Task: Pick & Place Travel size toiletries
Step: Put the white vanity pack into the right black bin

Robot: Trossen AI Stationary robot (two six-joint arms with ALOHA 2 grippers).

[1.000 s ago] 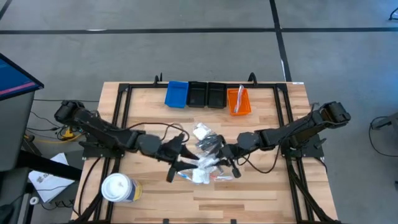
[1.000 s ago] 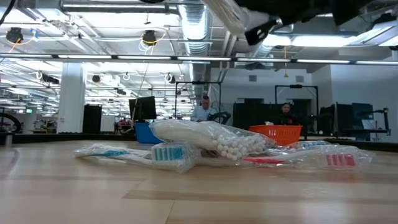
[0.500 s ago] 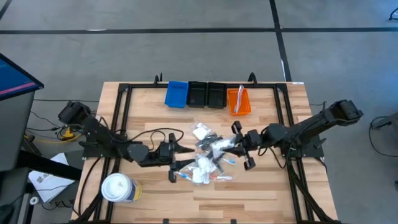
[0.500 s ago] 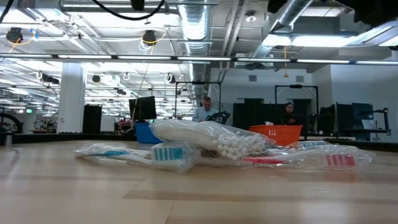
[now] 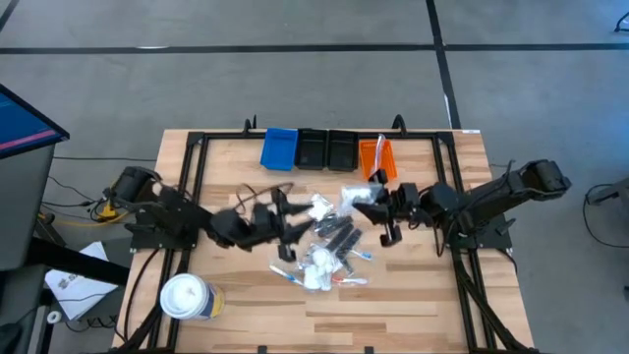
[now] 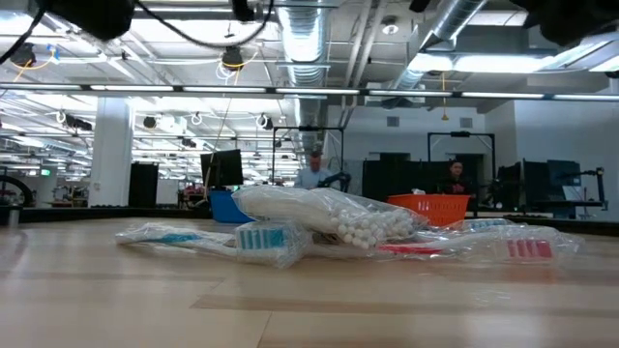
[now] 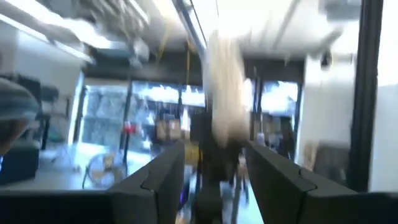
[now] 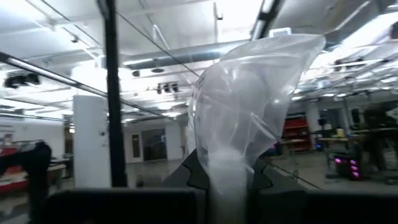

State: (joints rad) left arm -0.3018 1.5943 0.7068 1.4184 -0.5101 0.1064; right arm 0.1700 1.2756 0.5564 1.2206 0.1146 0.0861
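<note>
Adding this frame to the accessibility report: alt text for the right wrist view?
The right claw is shut on a clear plastic sachet, which stands up between its dark fingers and fills the middle of the picture. Behind it are a ceiling with pipes and a dark vertical post.

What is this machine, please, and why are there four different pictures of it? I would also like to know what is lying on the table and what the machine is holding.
It is a robot with two dark arms at a wooden table. One camera looks down from above, one sits at table height, and one rides on each wrist. A pile of travel toiletries lies in the middle: clear sachets, a bag of cotton swabs, toothbrushes. At the far edge stand small bins, blue, black and orange; a white tub stands near the front. The right gripper is shut on a clear plastic sachet. The left gripper is part open and empty.
</note>
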